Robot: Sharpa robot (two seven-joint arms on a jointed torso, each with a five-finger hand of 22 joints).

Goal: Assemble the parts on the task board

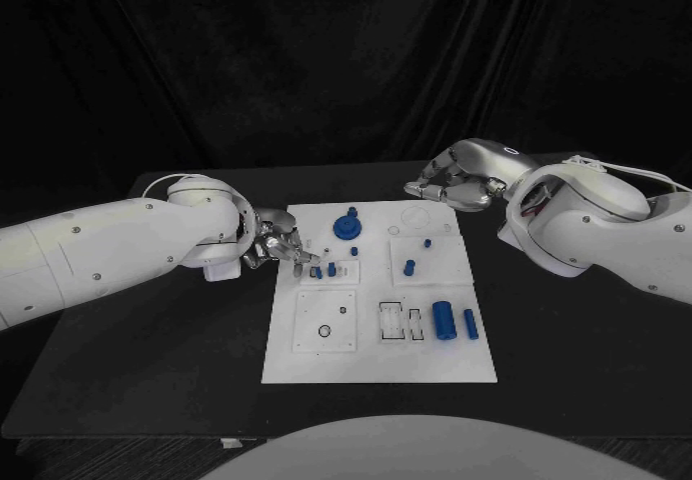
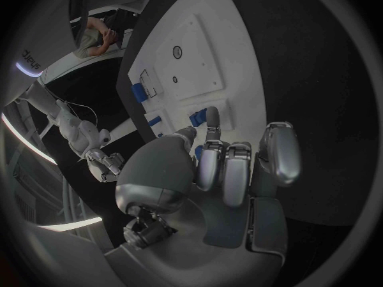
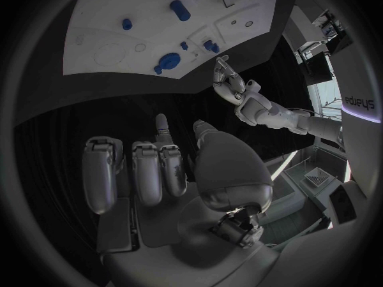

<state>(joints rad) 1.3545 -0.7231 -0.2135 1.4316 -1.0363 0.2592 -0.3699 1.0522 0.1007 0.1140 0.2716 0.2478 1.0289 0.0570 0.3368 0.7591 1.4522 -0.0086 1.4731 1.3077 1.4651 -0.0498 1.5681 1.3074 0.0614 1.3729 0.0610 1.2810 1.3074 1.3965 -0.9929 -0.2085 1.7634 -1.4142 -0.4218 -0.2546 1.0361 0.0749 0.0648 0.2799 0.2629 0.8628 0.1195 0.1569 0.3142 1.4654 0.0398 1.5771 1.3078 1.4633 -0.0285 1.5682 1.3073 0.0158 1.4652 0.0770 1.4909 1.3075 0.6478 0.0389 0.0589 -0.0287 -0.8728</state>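
Observation:
The white task board [image 1: 382, 345] lies in the middle of the table, also seen in the right wrist view [image 3: 104, 25]. On it are a big blue knob [image 1: 348, 225], a thick blue cylinder [image 1: 444, 320], a thinner one [image 1: 470, 322] and several small blue pegs [image 1: 410, 267]. My left hand [image 1: 281, 245] sits at the board's left edge, its thumb and one finger stretched toward two small blue parts [image 1: 323, 270]. A sliver of blue [image 2: 198, 151] shows between thumb and finger; whether it is held is unclear. My right hand [image 1: 450, 185] hovers beyond the board's far right corner, fingers curled in on nothing.
A small black ring [image 1: 325, 331] lies in the board's near-left panel, and rectangular slots [image 1: 400, 321] sit beside the cylinders. Black tabletop [image 1: 159, 350] runs on both sides of the board. My left hand [image 3: 232, 86] appears across the board in the right wrist view.

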